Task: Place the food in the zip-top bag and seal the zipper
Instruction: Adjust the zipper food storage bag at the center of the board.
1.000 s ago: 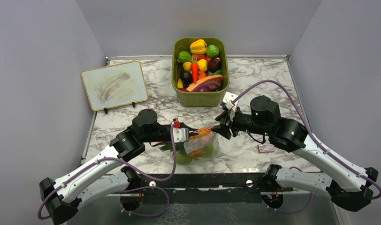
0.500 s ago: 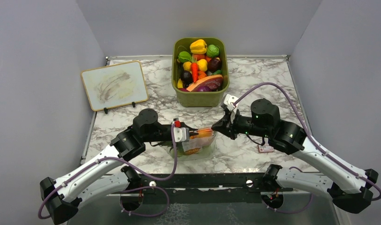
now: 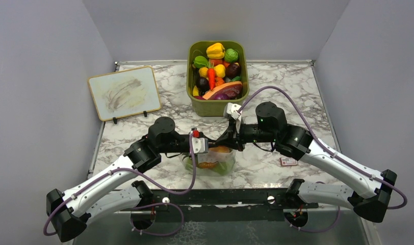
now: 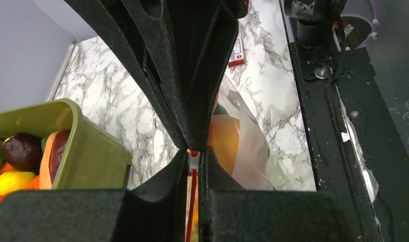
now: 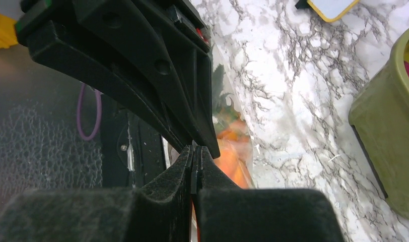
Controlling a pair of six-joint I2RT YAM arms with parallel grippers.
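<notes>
Presently we see left gripper (image 4: 192,151), right gripper (image 5: 194,169) both clamped on zipper (image 4: 193,194); crowded tips may collide, strip slipping free unsealed.

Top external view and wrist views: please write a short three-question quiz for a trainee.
1. Where does the clear crinkly plastic zip-top bag lie relative to the olive-green plastic bin?
2. True or false: the left hand is open.
3. The right hand pinches: A the bin's rim; B the bag's thin orange-red zipper strip; C a loose carrot.
Key: 1 on the marble table, on the bin's near side, towards the robot; 2 false; 3 B.
</notes>
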